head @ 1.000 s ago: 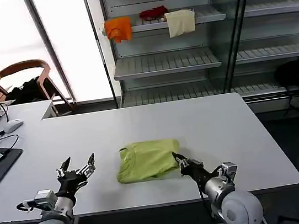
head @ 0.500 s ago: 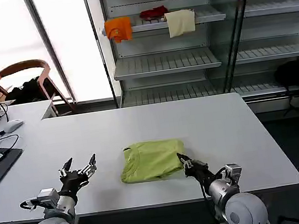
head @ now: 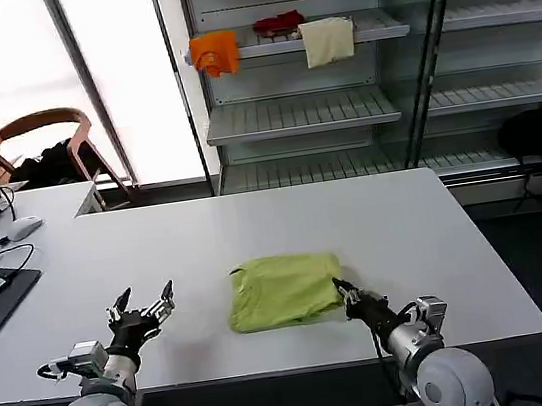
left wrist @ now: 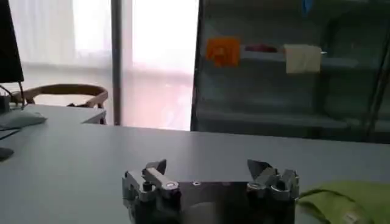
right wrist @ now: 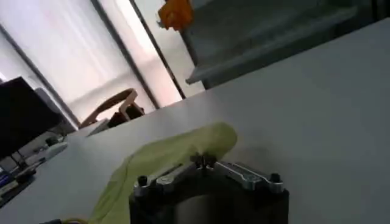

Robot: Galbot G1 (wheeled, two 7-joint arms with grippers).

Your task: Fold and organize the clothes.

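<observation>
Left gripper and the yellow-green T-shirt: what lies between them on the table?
Nothing: in the head view only bare white table separates the open left gripper from the T-shirt.

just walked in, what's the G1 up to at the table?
It is folding a lime T-shirt, which lies bunched into a compact fold on the white table. The right gripper is shut on the shirt's near right corner, above the table, well back from its front edge. The left gripper is open, off to the shirt's left and touching nothing.

T-shirt [left wrist: 347, 201] cut off by frame edge.
</observation>
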